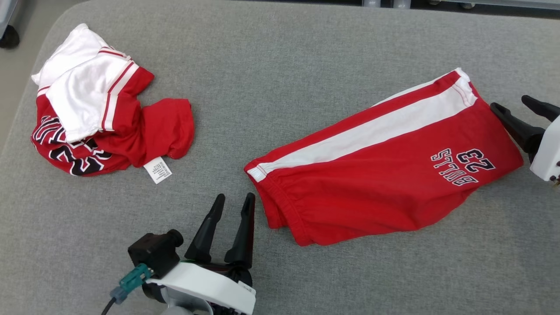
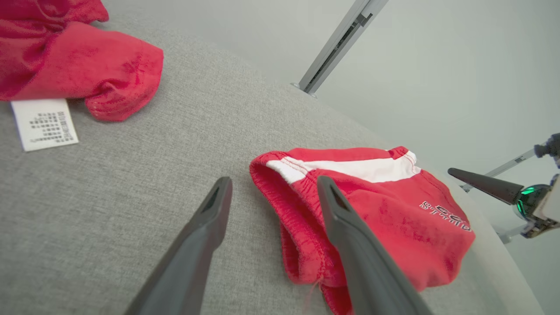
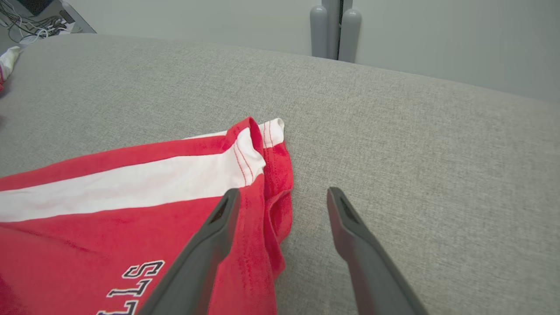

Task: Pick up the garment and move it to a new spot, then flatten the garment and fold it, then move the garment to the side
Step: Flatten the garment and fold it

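Left gripper (image 1: 235, 197) and right gripper (image 1: 509, 102) stand spread, empty, flanking the red shorts (image 1: 376, 183) (seemingly folded once); the next fold needs both ends pinched.

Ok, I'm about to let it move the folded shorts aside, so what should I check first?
1. Fingers of left gripper open, empty: ok.
2. Fingers of right gripper open, empty: ok.
3. The red shorts folded, lying flat: ok.
4. Folded layers even at the waistband: cannot tell.
5. The crumpled jersey lies apart from the shorts: ok.
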Robot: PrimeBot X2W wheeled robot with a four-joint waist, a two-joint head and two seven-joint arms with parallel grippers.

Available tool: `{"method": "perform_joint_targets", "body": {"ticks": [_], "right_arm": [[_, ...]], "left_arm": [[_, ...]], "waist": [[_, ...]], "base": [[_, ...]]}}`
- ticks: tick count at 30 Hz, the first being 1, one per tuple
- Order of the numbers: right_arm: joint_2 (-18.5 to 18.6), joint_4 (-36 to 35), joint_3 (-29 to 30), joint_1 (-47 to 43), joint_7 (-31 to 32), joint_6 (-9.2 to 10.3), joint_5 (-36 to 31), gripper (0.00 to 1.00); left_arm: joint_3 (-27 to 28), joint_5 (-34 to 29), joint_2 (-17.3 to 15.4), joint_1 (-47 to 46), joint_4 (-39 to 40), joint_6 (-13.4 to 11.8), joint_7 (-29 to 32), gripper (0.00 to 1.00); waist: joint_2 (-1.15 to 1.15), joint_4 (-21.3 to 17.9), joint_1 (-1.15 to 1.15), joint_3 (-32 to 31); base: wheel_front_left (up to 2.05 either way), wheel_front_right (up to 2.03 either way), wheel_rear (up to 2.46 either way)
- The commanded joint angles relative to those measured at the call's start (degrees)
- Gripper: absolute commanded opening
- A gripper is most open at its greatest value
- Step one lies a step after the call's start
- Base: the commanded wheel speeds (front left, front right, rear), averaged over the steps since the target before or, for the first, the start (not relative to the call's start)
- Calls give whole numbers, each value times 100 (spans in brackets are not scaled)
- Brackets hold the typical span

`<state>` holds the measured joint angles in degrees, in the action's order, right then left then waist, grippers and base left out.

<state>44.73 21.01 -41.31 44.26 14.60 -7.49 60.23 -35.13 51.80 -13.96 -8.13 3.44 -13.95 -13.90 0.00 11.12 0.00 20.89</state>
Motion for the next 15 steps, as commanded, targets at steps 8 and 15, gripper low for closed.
{"method": "perform_joint_targets", "body": {"ticks": [8, 15], "right_arm": [[-368, 367, 301, 44, 682, -1, -789, 100], [-766, 490, 483, -174, 1061, -2, -1180, 0]], "left_arm": [[-16, -697, 427, -86, -187, 155, -127, 100], [225, -919, 675, 16, -446, 425, -134, 100]], "waist": [[0, 434, 0, 408], [0, 412, 0, 312]], "base": [[0, 0, 0], [0, 0, 0]]}}
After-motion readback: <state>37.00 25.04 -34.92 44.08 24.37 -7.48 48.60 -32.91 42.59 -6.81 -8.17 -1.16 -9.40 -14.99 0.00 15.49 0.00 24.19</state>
